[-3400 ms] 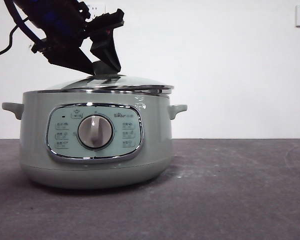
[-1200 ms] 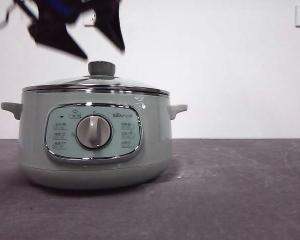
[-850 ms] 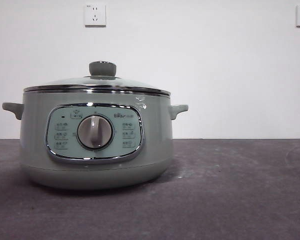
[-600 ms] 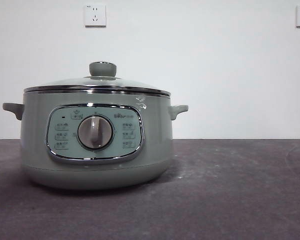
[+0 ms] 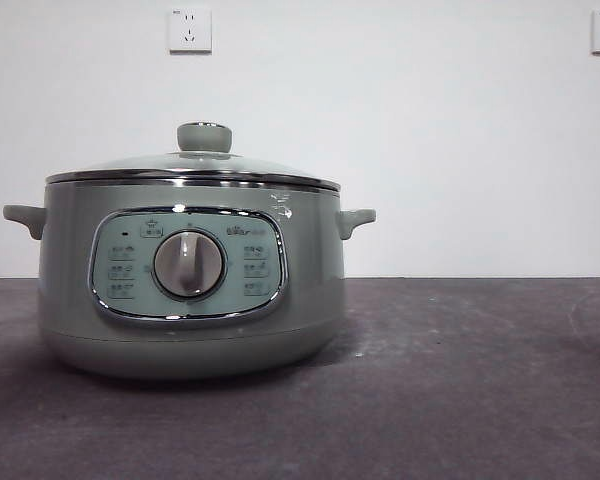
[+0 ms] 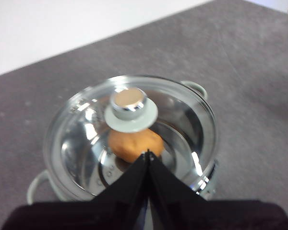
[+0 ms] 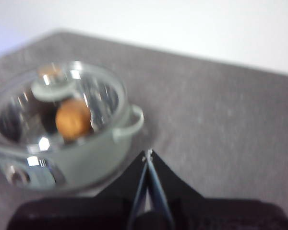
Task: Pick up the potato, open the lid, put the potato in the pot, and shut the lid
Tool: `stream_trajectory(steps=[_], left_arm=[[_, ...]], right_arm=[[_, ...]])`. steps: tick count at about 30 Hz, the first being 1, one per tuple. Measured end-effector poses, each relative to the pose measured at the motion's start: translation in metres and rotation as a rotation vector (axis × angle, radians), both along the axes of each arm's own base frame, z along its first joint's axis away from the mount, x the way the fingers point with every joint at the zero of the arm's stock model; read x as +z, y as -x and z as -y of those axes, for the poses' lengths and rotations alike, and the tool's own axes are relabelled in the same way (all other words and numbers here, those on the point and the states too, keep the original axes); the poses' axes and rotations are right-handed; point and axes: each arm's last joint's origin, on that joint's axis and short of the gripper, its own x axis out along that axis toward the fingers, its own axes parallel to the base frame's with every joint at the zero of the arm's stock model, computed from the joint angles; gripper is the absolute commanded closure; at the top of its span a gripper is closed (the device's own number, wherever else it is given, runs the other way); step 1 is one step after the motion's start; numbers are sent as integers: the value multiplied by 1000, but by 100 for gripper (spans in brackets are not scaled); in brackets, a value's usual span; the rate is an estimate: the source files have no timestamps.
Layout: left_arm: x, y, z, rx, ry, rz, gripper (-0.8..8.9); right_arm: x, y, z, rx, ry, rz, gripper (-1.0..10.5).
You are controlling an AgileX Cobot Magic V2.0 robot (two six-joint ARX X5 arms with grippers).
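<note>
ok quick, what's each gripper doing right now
Left gripper: shut, empty, clear of the lid.
Right gripper: shut, empty, beside the pot.

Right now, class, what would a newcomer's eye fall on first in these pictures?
The big green pot stands on the grey table with its glass lid on. Through the glass the orange potato shows, lying inside. Both hands, left and right, hang shut above, holding nothing.
</note>
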Motion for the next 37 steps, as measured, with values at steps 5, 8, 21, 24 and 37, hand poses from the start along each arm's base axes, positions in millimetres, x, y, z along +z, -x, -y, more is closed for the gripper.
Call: stream_trajectory(steps=[5, 8, 21, 24, 37], left_arm=[[-1, 2, 2, -49, 25, -28, 817], [-1, 2, 2, -47, 27, -31, 817], [-1, 2, 1, -43, -25, 1, 817], [3, 5, -9, -19, -33, 33, 817], [-46, 10, -69, 234, 115, 227, 817]], right_arm=[[-4, -4, -4, -16, -12, -50, 946], [-4, -4, -3, -20, -22, -52, 946], [-3, -2, -2, -21, -33, -46, 946], [-3, -2, -2, -21, -33, -46, 946], [-3, -2, -2, -22, -36, -47, 946]])
